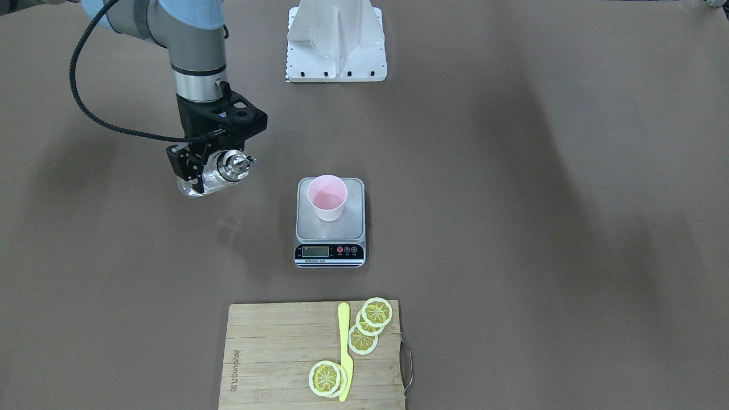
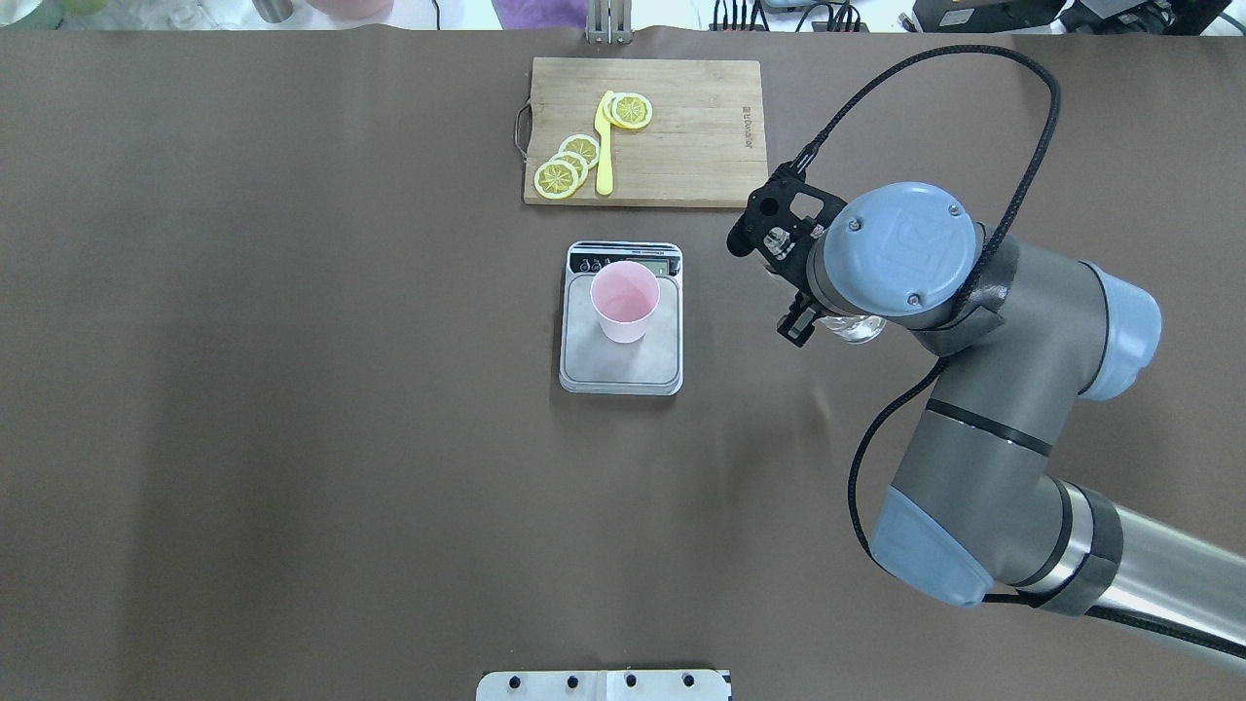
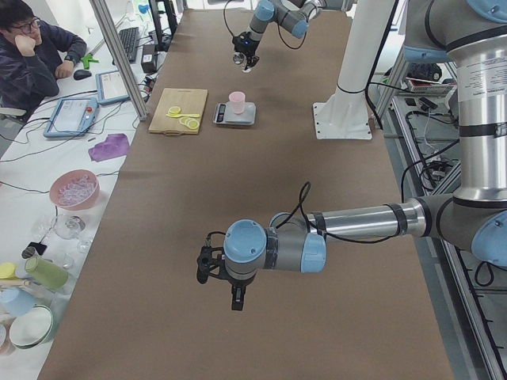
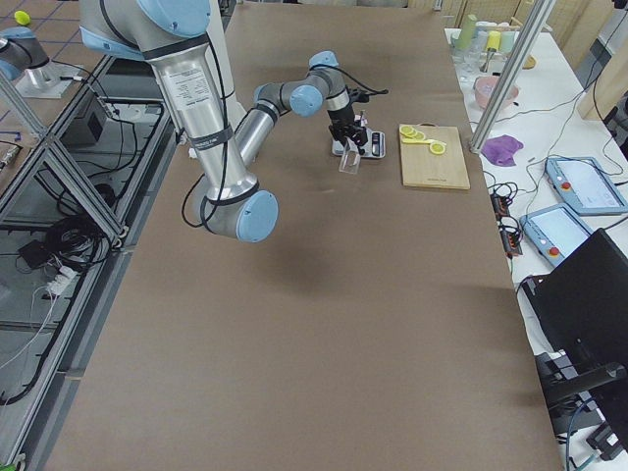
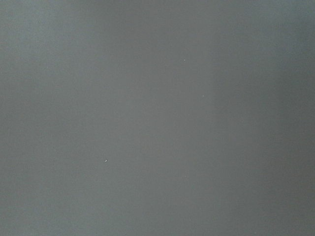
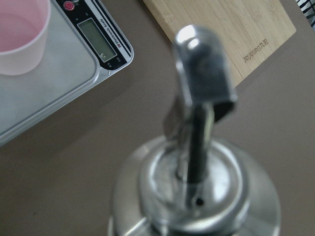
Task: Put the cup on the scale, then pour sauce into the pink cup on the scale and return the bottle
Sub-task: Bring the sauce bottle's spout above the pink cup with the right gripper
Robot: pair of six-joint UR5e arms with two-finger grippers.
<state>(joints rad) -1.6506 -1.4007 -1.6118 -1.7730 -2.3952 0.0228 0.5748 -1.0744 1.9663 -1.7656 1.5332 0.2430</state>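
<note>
The pale pink cup (image 1: 327,196) stands upright on the steel platform of the scale (image 1: 354,226), also seen from overhead (image 2: 625,300) and in the right wrist view (image 6: 19,42). My right gripper (image 1: 208,169) is shut on the clear glass bottle (image 1: 228,168) and holds it tilted above the table, apart from the scale on the robot's right. Its silver spout cap (image 6: 197,147) fills the right wrist view. My left gripper (image 3: 236,294) shows only in the exterior left view, far from the scale; I cannot tell if it is open. The left wrist view is blank grey.
A bamboo cutting board (image 1: 273,353) with lemon slices (image 1: 370,322) and a yellow knife (image 1: 344,353) lies beyond the scale. The white robot base mount (image 1: 336,45) stands at the robot's table edge. An operator (image 3: 32,55) sits beside the table.
</note>
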